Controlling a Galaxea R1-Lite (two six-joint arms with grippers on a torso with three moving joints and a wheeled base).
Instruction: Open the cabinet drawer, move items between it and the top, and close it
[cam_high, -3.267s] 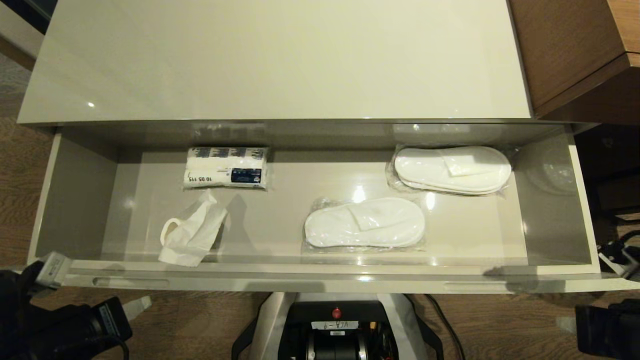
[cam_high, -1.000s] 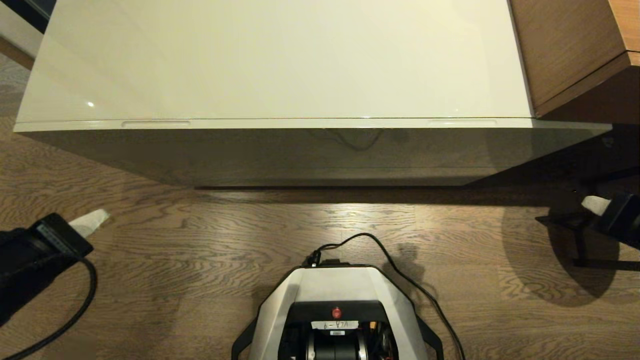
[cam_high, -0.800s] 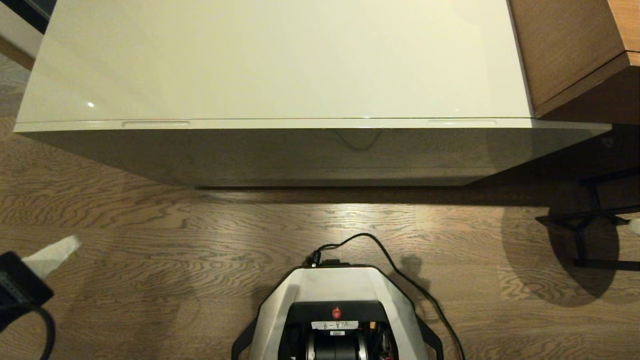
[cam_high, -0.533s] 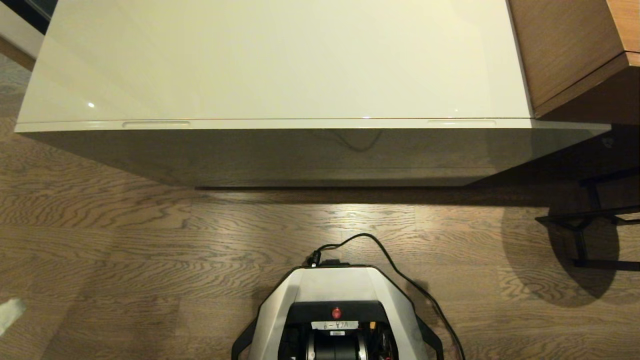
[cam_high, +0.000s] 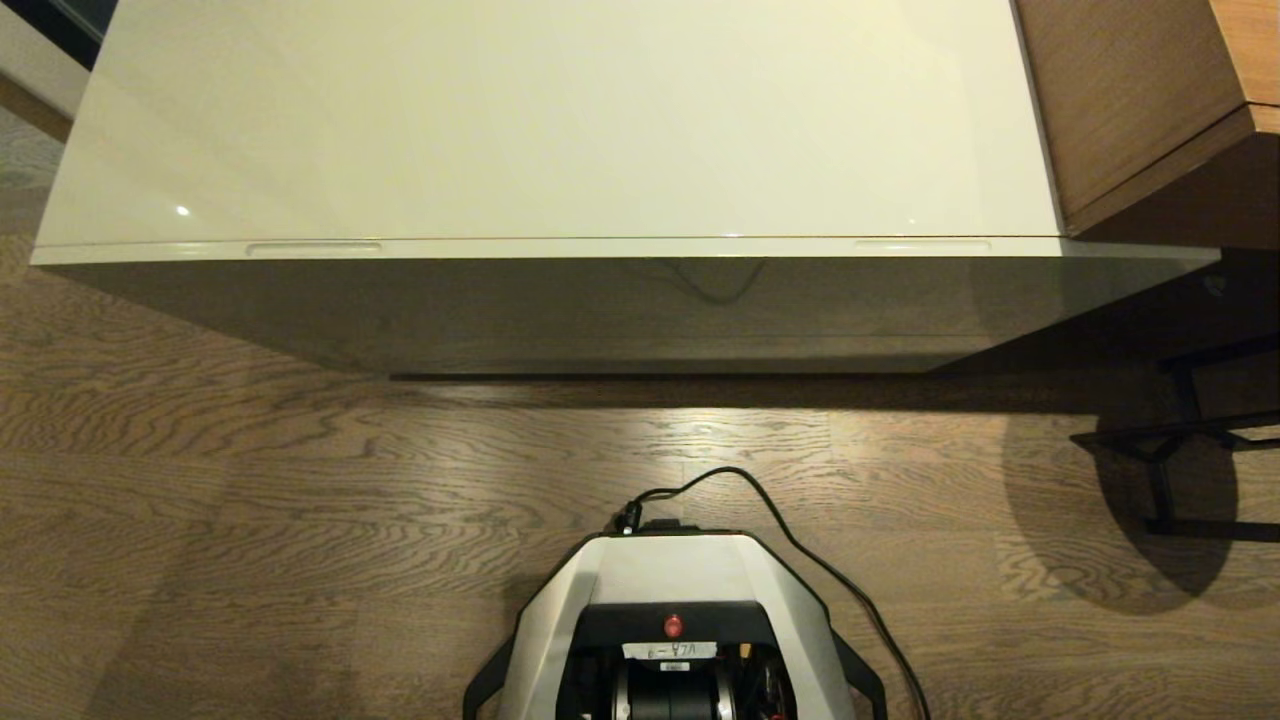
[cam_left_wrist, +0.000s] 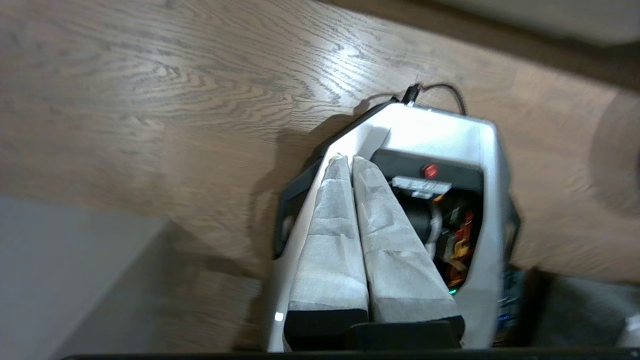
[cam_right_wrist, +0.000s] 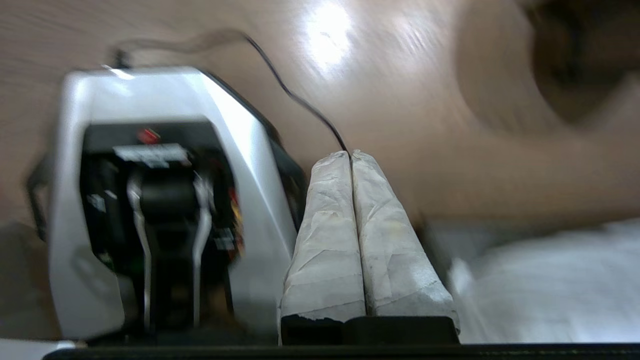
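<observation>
Now the cabinet drawer sits pushed fully home, its thin front edge flush under the top, with the two slim slots showing near the left and right ends of that edge. Its long axis runs left to right across the head view, and its glossy pale grey-beige face below mirrors the wood grain of the floor. No toilet paper roll shows anywhere; the top is a broad, flat, glossy cream surface. Neither arm appears in the head view. The left end effector is closed and empty, its two cloth-wrapped fingers pressed together, hanging over the robot base. The right end effector is likewise closed on nothing, beside the base. The drawer lies far of both, neither clearly nearer. Brown wooden furniture stands at the far right.
</observation>
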